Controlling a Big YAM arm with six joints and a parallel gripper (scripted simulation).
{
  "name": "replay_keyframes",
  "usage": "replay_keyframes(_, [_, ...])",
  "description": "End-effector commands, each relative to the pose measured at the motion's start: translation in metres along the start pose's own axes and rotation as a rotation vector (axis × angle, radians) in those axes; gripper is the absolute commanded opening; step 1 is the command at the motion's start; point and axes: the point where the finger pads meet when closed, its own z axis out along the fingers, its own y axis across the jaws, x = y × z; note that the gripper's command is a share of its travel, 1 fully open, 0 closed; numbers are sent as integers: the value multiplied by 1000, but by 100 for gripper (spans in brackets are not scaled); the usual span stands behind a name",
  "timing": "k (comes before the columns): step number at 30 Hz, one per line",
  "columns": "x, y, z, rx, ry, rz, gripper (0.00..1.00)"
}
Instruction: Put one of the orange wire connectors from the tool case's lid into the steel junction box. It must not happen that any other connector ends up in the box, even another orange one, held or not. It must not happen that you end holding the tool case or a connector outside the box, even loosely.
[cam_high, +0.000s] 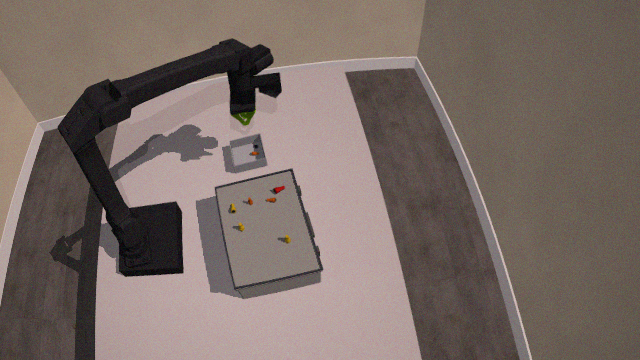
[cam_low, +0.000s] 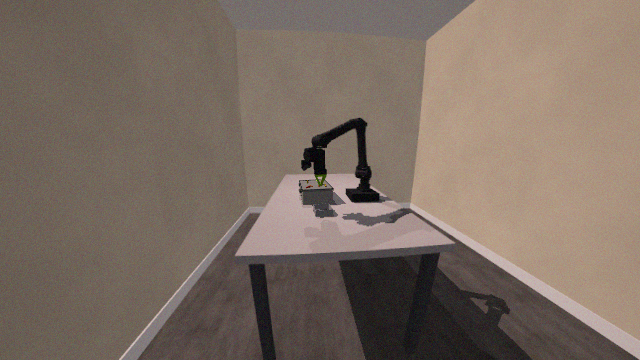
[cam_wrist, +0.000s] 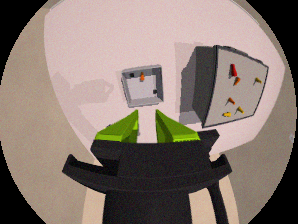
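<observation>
The steel junction box (cam_high: 245, 152) sits on the table just beyond the tool case. An orange wire connector (cam_high: 255, 153) lies inside it near its right wall; it also shows in the wrist view (cam_wrist: 141, 76) inside the box (cam_wrist: 141, 86). The tool case's grey lid (cam_high: 267, 227) holds two more orange connectors (cam_high: 250, 201) (cam_high: 271, 200). My gripper (cam_high: 244, 120) with green fingers hangs well above the box's far side. In the wrist view the fingers stand slightly apart with nothing between them.
A red connector (cam_high: 279, 189) and three yellow ones, for example (cam_high: 287, 239), also lie on the lid. The arm's black base (cam_high: 150, 240) stands left of the case. The case (cam_low: 316, 190) sits around the table's middle, away from the wall.
</observation>
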Motion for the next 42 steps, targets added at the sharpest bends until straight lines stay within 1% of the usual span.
replay_keyframes(1, [-15, 20, -43, -60, -67, -1, 25])
replay_keyframes(42, [-14, 19, -63, -61, -68, -1, 25])
